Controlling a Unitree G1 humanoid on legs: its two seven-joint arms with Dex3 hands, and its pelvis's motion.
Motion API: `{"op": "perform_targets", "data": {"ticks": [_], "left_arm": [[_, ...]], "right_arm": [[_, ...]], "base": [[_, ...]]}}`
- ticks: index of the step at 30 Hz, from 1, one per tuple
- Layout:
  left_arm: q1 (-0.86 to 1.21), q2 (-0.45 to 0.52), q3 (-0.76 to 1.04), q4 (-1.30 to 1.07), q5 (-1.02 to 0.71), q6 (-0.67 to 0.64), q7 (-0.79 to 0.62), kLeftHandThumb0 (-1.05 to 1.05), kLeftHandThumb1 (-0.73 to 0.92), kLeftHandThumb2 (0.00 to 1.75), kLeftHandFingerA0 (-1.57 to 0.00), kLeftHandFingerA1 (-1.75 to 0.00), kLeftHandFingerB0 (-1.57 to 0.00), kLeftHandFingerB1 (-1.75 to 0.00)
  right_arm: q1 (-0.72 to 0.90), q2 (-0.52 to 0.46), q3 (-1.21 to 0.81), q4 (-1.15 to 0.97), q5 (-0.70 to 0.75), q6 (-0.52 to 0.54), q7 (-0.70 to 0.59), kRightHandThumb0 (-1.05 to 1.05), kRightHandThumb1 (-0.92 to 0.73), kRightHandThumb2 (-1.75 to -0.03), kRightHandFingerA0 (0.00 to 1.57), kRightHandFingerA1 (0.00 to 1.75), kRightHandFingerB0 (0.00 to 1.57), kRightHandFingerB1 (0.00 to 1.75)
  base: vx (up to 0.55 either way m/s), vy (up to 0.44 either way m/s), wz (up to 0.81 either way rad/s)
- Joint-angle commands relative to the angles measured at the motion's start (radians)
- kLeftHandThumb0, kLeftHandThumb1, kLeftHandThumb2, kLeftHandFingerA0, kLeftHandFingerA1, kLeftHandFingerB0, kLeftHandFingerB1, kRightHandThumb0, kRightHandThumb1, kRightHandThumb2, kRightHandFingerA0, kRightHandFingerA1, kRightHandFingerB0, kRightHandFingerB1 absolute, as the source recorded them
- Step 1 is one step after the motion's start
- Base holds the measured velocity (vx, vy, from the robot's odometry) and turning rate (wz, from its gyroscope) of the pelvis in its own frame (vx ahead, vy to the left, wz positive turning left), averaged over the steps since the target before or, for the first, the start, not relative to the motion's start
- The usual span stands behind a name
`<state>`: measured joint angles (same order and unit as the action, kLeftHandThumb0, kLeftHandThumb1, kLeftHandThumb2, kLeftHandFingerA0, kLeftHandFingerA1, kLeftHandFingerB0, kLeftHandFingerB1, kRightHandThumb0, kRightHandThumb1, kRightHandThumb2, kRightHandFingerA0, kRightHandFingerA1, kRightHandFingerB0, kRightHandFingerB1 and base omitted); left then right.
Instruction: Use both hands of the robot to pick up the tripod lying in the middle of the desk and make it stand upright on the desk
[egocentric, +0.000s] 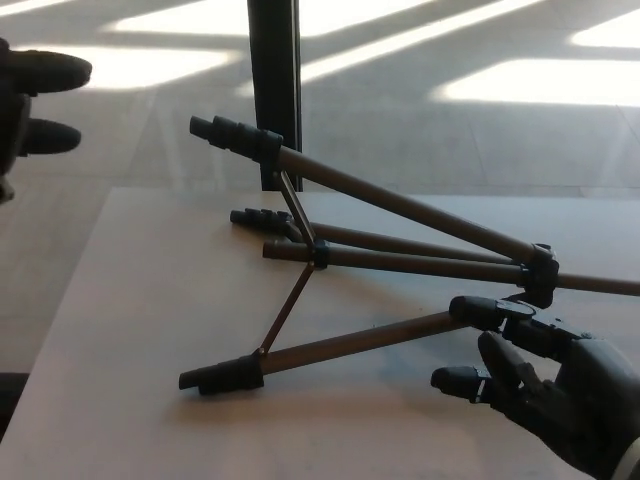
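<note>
Tripod (400, 255) — lying on its side mid-desk (130, 330), legs splayed, one raised. Right hand (545, 385) — fingers spread, empty, just beside the leg hub. Left hand (30, 95) — open, well apart at far left. Risk: a one-sided grip at the hub may let the feet swing or skid

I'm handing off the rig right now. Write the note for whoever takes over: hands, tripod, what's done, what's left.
Left hand: open, raised at the far left edge, off the desk, holding nothing.
Right hand: open, fingers spread, low at the right, just short of the near leg; no grip.
Black-and-bronze metal tripod: lying on its side on the pale desk, legs spread, feet pointing left, hub at the right.
Done: nothing lifted.
Left: grasp with both hands, raise the tripod, stand it on its feet.
</note>
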<state>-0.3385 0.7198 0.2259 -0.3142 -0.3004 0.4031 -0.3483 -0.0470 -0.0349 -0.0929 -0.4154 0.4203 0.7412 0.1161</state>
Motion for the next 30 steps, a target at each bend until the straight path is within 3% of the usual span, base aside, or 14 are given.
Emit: {"op": "perform_targets", "data": {"ticks": [1,3,7,12,15,20,21,22,23,26,28,29,30], "left_arm": [[-0.101,0.047,-0.128,0.069,0.162,-0.104,-0.037,-0.67,0.63,0.59,-0.43,-0.60,-0.44,-0.46],[-0.161,0.059,-0.191,0.080,0.201,-0.090,-0.045,-0.68,0.62,0.59,-0.44,-0.57,-0.45,-0.45],[-0.366,0.053,-0.329,0.065,0.277,-0.053,-0.068,-0.60,0.58,0.57,-0.42,-0.64,-0.46,-0.50],[-0.581,0.019,-0.441,0.136,0.383,-0.149,-0.073,-0.56,0.56,0.56,-0.48,-0.63,-0.48,-0.53],[-0.769,0.012,-0.541,0.197,0.457,-0.095,-0.124,-0.65,0.61,0.58,-0.39,-0.59,-0.44,-0.45],[-0.915,-0.041,-0.601,0.298,0.510,-0.142,-0.094,-0.72,0.62,0.59,-0.36,-0.63,-0.43,-0.45],[-0.956,-0.066,-0.617,0.327,0.527,-0.161,-0.077,-0.72,0.46,0.91,-0.34,-0.67,-0.37,-0.55],[-0.985,-0.078,-0.635,0.345,0.543,-0.172,-0.075,-0.76,0.62,0.59,-0.26,-0.66,-0.36,-0.45],[-1.001,-0.080,-0.648,0.352,0.552,-0.175,-0.082,-0.76,0.62,0.59,-0.26,-0.66,-0.36,-0.45],[-1.044,-0.085,-0.752,0.365,0.657,-0.236,-0.103,-0.89,0.66,0.61,-0.06,-0.60,-0.15,-0.42],[-1.053,-0.081,-0.773,0.363,0.665,-0.222,-0.119,-0.89,0.66,0.61,-0.06,-0.60,-0.15,-0.42],[-1.021,-0.084,-0.824,0.331,0.701,-0.222,-0.132,-0.41,0.22,0.92,-0.05,-0.56,0.00,-0.50],[-1.004,-0.087,-0.852,0.320,0.725,-0.219,-0.133,-0.41,0.22,0.92,-0.05,-0.56,0.00,-0.50]], "right_arm": [[-0.023,0.008,0.002,0.043,-0.032,0.029,-0.062,-0.67,-0.71,-0.61,0.67,0.73,0.59,0.52],[-0.016,0.006,0.006,0.047,-0.026,0.029,-0.054,-0.67,-0.72,-0.62,0.62,0.76,0.55,0.53],[-0.002,0.019,0.005,0.065,-0.025,0.037,-0.070,-0.70,-0.69,-0.61,0.64,0.78,0.61,0.55],[0.050,0.001,0.018,0.081,-0.044,0.017,-0.053,-0.71,-0.70,-0.61,0.64,0.77,0.59,0.54],[0.114,-0.013,0.047,0.079,-0.059,-0.006,-0.028,-0.67,-0.73,-0.62,0.63,0.76,0.56,0.52],[0.124,-0.011,0.082,0.091,-0.067,0.004,-0.028,-0.68,-0.73,-0.61,0.64,0.81,0.57,0.55],[0.128,-0.017,0.099,0.083,-0.075,0.007,-0.028,-0.69,-0.73,-0.62,0.67,0.81,0.59,0.55],[0.131,-0.021,0.109,0.079,-0.080,0.007,-0.028,-0.69,-0.73,-0.62,0.67,0.80,0.59,0.54],[0.134,-0.022,0.114,0.078,-0.081,0.006,-0.028,-0.69,-0.73,-0.62,0.67,0.80,0.59,0.54],[0.145,-0.015,0.138,0.099,-0.094,-0.025,-0.026,-0.69,-0.72,-0.62,0.72,0.78,0.63,0.55],[0.133,-0.007,0.144,0.104,-0.097,-0.023,-0.038,-0.69,-0.72,-0.62,0.72,0.78,0.63,0.55],[0.149,0.005,0.157,0.097,-0.100,-0.025,-0.047,-0.69,-0.72,-0.61,0.71,0.77,0.64,0.54],[0.152,0.004,0.161,0.093,-0.101,-0.024,-0.047,-0.69,-0.71,-0.61,0.70,0.76,0.63,0.53]], "base": [[0.00,0.000,0.00],[0.00,0.000,0.00],[0.00,0.000,0.00],[0.00,0.000,0.00],[0.00,0.000,0.00],[0.00,0.000,0.00],[0.00,0.000,0.00],[0.00,0.000,0.00],[0.00,0.000,0.00],[0.00,0.000,0.00],[0.00,0.000,0.00],[0.00,0.000,0.00],[0.00,0.000,0.00]]}}
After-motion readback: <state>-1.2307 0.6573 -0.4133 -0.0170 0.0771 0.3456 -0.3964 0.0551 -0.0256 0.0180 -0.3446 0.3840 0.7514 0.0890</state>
